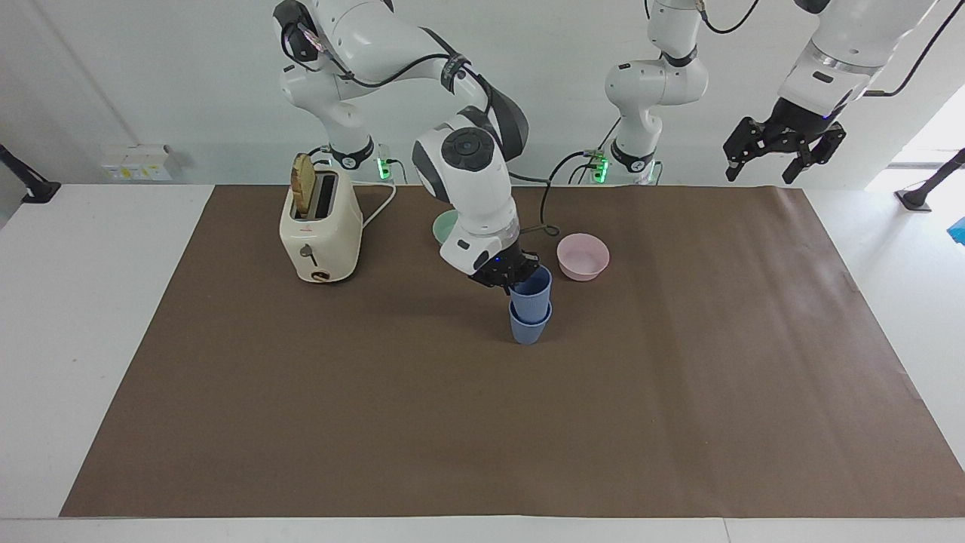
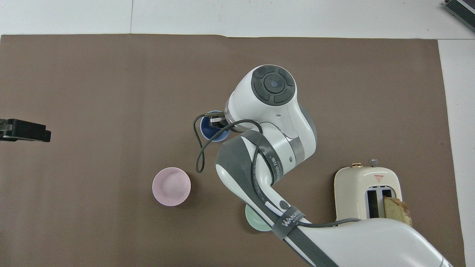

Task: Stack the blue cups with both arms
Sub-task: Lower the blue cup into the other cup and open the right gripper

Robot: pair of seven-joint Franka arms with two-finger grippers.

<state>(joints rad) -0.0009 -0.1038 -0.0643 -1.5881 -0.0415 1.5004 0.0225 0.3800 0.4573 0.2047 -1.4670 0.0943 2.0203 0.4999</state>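
Two blue cups stand nested near the middle of the brown mat. The upper cup (image 1: 534,291) sits in the lower cup (image 1: 529,329), which rests on the mat. My right gripper (image 1: 515,277) is shut on the upper cup's rim at the side toward the right arm's end. In the overhead view the right arm covers part of the cups (image 2: 207,129), and the right gripper (image 2: 215,121) shows at their rim. My left gripper (image 1: 763,167) hangs open and holds nothing, high over the mat's edge at the left arm's end, and its tip (image 2: 24,130) shows in the overhead view.
A pink bowl (image 1: 583,256) (image 2: 171,186) sits beside the cups, nearer to the robots. A mint-green bowl (image 1: 445,225) (image 2: 255,223) lies partly under the right arm. A cream toaster (image 1: 320,230) (image 2: 365,185) with a bread slice stands toward the right arm's end.
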